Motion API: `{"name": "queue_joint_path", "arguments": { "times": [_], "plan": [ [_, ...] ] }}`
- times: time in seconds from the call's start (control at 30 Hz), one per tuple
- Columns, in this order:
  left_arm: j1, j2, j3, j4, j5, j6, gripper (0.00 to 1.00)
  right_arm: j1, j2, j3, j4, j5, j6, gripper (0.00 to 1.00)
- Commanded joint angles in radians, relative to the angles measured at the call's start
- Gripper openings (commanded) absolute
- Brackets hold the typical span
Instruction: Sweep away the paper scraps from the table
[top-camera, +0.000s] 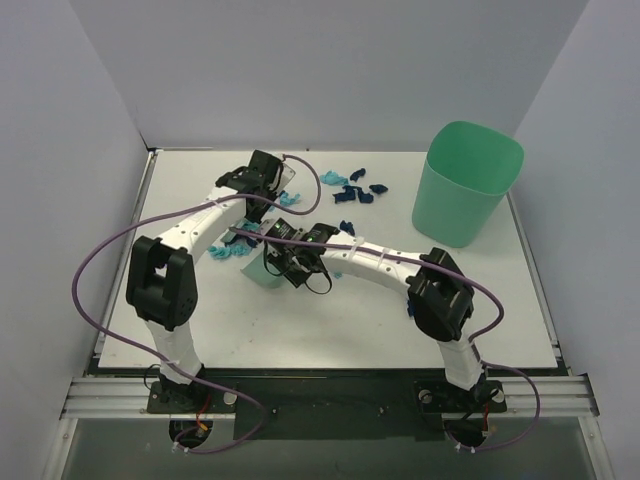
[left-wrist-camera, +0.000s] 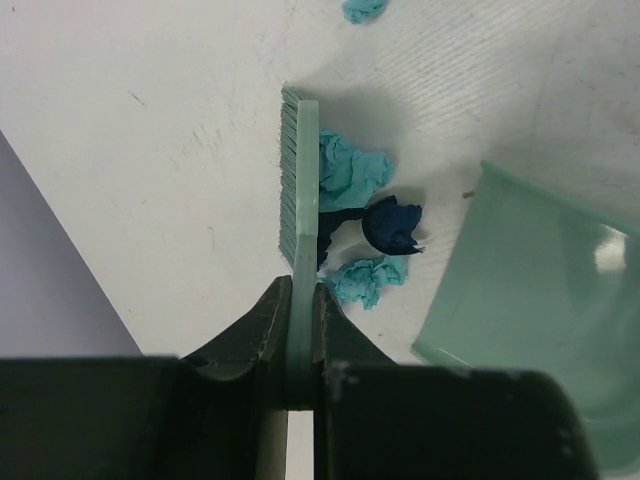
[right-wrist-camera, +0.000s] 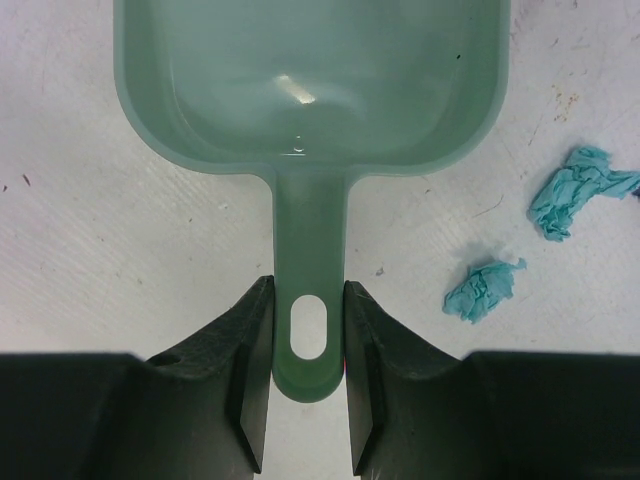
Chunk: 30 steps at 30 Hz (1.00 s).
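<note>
There were two arms, one brush, one dustpan and one bin. On the left, the left gripper (left-wrist-camera: 298, 300) was clamped tight on the handle of the single green hand brush (left-wrist-camera: 298, 190), its jaws closed down to the width of the thin plastic. Four paper scraps (left-wrist-camera: 352, 170) showed in the left wrist view. Three were teal and one was a navy scrap (left-wrist-camera: 392, 225). Three of them were bunched against the brush head, and the fourth teal bit lay well apart at the top edge.

Near the middle, the right gripper (right-wrist-camera: 307, 290) was closed on both sides of the handle of the one pale green dustpan (right-wrist-camera: 300, 80), which was held tilted above the table (top-camera: 480, 300) just beside the brush. Two more teal bits lay beside the pan in the right wrist view. Farther right, a loose cluster of teal and navy pieces (top-camera: 350, 190) sat near the far edge, too small to count. On the far right, the green bin (top-camera: 468, 195) stood upright.

The tabletop was white, scuffed and rimmed in metal. Plain grey walls (top-camera: 330, 70) closed it in on three sides.
</note>
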Motion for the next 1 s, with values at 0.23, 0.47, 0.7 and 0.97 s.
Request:
{"name": "queue_joint_path", "arguments": {
  "times": [0.23, 0.47, 0.7, 0.97],
  "plan": [
    [-0.063, -0.129, -0.105, -0.065, 0.201, -0.04, 0.0, -0.008, 0.074, 0.049, 0.065, 0.099, -0.007, 0.0],
    [-0.075, -0.192, -0.148, -0.042, 0.251, -0.071, 0.0, 0.009, 0.082, 0.043, 0.089, 0.122, -0.006, 0.0],
    [-0.057, -0.212, -0.13, -0.062, 0.313, -0.098, 0.0, 0.012, 0.001, -0.069, 0.167, 0.104, 0.015, 0.0],
    [-0.045, -0.228, -0.134, -0.085, 0.365, -0.143, 0.0, 0.007, -0.043, -0.17, 0.239, 0.101, 0.035, 0.0]
  ]
}}
